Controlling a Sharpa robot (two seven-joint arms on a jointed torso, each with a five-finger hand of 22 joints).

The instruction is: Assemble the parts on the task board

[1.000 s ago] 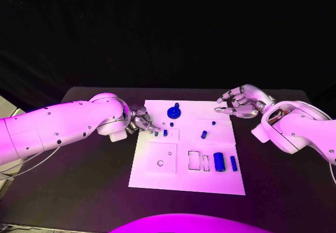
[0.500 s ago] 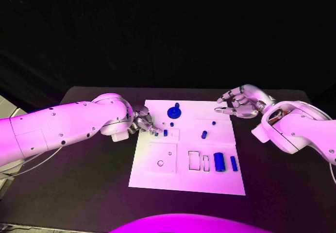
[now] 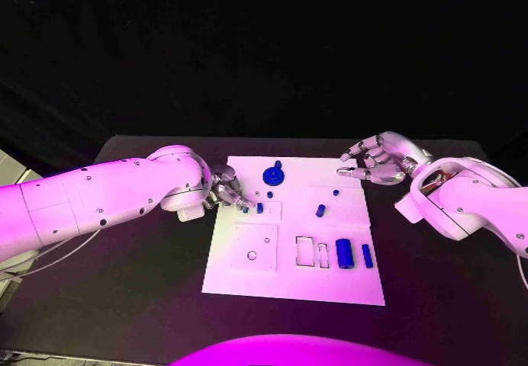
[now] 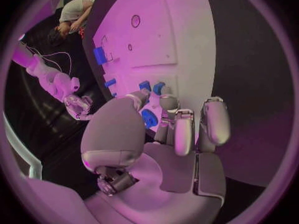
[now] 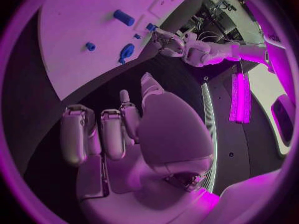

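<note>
Hiding small blue parts (image 3: 259,207) from overhead: left hand (image 3: 228,192) fingers (image 4: 184,129).

Left hand (image 3: 228,191) sits over task board (image 3: 248,278) left edge, blocking access to small parts (image 3: 259,207) there. Right hand (image 3: 376,162) off board's far right corner, fingers apart. Board's near half unobstructed above; large cylinder (image 3: 344,254) and bar (image 3: 366,256) stand near-right.

Left hand (image 3: 229,192) down at the task board's (image 3: 295,282) left edge beside small blue parts (image 3: 259,207), right hand (image 3: 375,165) hovering empty, fingers spread, off the far-right corner.
</note>
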